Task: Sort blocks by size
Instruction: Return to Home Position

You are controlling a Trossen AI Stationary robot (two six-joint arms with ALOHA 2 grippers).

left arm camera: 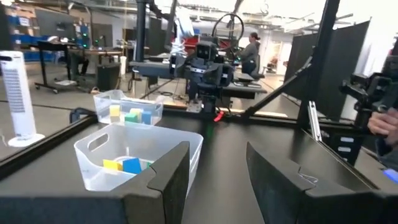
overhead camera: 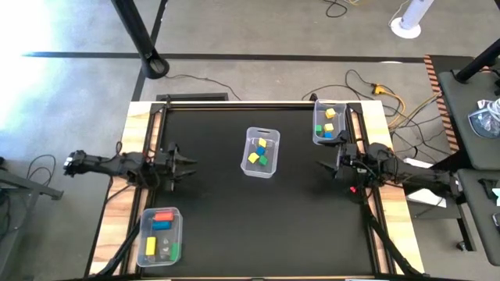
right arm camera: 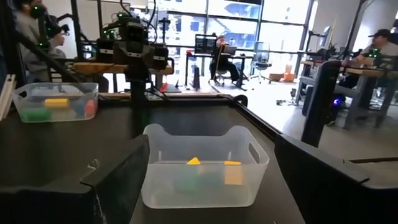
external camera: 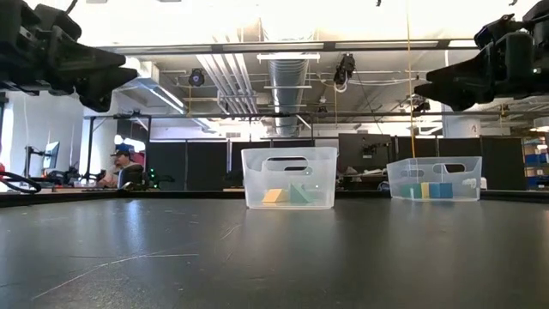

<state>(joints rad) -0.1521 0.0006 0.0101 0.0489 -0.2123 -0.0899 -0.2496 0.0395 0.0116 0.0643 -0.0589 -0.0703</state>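
We see our left gripper (overhead camera: 186,162) and right gripper (overhead camera: 323,165) open wide and empty, either side of the middle bin (overhead camera: 258,176). The blocks (overhead camera: 253,158) lie in it and 2 other bins (overhead camera: 160,210).

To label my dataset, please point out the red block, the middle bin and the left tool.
red block (overhead camera: 163,216), high view, centre of its top face.
middle bin (overhead camera: 263,132), high view, its far rim.
left tool (left arm camera: 217,149), left wrist view, midway between its fingertips.
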